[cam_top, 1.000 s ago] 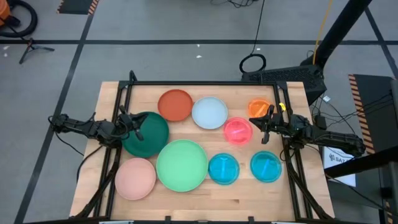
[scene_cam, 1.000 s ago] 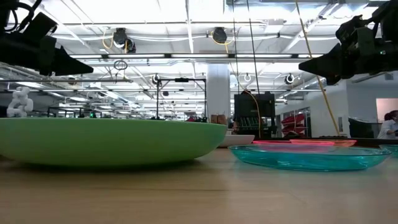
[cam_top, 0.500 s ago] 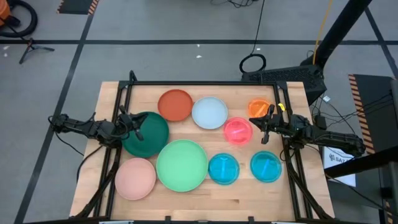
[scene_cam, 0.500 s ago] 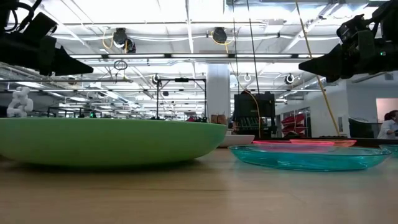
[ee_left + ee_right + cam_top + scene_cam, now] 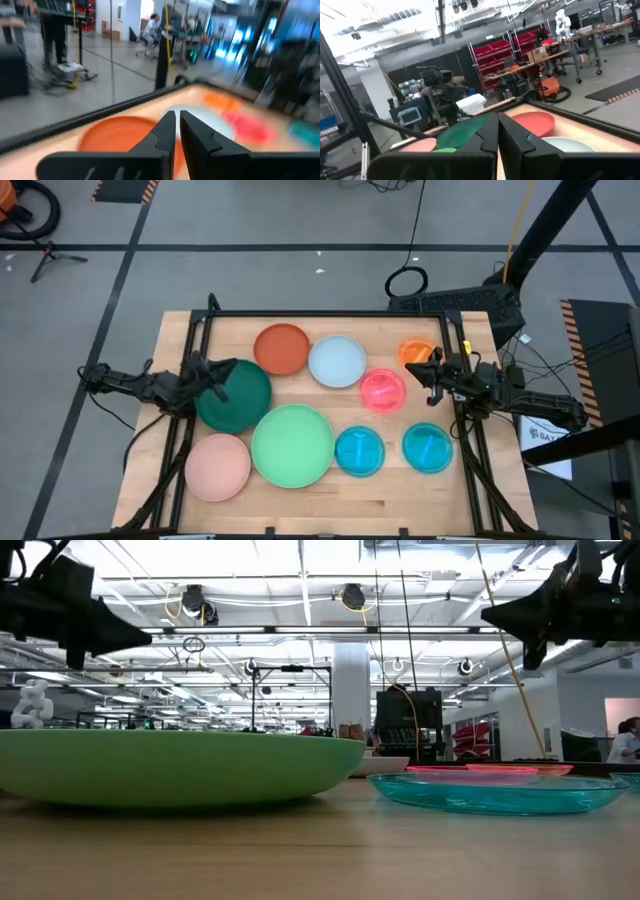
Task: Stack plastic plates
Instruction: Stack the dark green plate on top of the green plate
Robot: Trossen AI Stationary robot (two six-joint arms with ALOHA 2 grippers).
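Observation:
Nine plates lie flat on the wooden table. In the high view: dark green plate (image 5: pixel 238 398), rust orange plate (image 5: pixel 282 348), pale blue plate (image 5: pixel 337 361), bright orange plate (image 5: pixel 414 351), hot pink plate (image 5: pixel 383 390), light green plate (image 5: pixel 292 445), salmon pink plate (image 5: pixel 217 466), and two translucent blue plates (image 5: pixel 359 451) (image 5: pixel 428 448). My left gripper (image 5: pixel 218 380) (image 5: pixel 148 633) (image 5: pixel 177 117) hangs shut in the air over the dark green plate's left part. My right gripper (image 5: pixel 415 372) (image 5: pixel 485 615) (image 5: pixel 497 120) hangs shut in the air between the bright orange and hot pink plates.
A black frame (image 5: pixel 330 314) runs along the table's far edge and down both sides. Bare wood (image 5: pixel 330 510) lies along the near edge. The light green plate (image 5: pixel 180 765) fills the left of the low view. Beyond the table is a workshop, with a person (image 5: pixel 150 30) far off.
Both grippers have risen a little above the plates, staying shut. The right one has not moved sideways. No plate has moved.

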